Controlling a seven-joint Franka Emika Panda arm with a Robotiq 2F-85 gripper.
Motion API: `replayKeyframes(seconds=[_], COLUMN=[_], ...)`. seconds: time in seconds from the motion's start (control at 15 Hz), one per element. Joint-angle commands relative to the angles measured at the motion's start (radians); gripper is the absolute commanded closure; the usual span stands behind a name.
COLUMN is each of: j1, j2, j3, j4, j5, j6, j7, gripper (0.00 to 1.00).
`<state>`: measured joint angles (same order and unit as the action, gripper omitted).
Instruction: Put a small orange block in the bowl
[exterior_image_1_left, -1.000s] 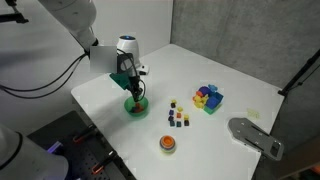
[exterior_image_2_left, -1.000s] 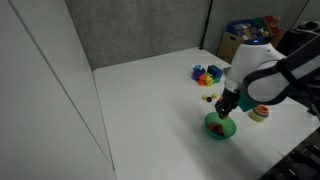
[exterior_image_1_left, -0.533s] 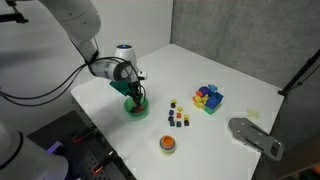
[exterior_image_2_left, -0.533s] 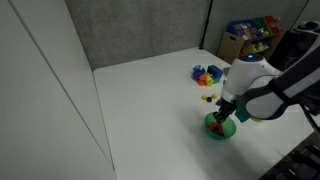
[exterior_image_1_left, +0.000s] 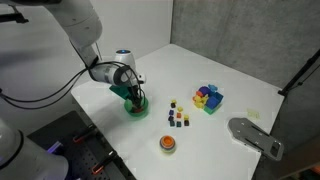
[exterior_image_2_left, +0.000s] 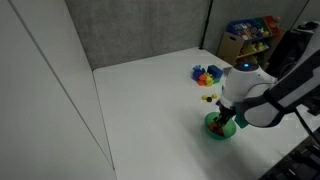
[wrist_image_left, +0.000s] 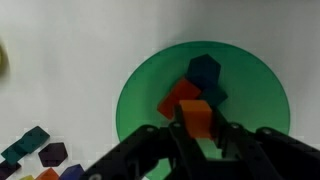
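No text, label or number seems legible anywhere in these small, blurry views.

Lower rim of bowl (wrist_image_left: 135, 90) hidden behind blurred gripper (wrist_image_left: 200, 135), tiny cubes (wrist_image_left: 38, 150) cut by edge

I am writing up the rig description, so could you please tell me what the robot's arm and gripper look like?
The arm has white rounded links with darker grey joints; in an exterior view a thin black cable runs beside it. The gripper is black, with two slim fingers. No markings are legible.
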<state>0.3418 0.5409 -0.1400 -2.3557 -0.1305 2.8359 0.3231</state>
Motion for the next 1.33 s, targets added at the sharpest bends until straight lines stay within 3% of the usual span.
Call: replayKeyframes(seconds=[0.0, 0.33, 0.8, 1.27], j1=[-0.006, -0.056, -0.144, -0.260], j2=[0.001, -0.090, -0.283, -0.525], j3=[-0.001, 0.025, 0.083, 0.110], j4=[0.013, 0.051, 0.159, 0.185], j5=[-0.003, 0.027, 0.059, 0.109], j6=[-0.023, -0.193, -0.521, -0.766], j7=[0.000, -0.012, -0.009, -0.144], gripper=[0.40, 0.01, 0.00, 0.00])
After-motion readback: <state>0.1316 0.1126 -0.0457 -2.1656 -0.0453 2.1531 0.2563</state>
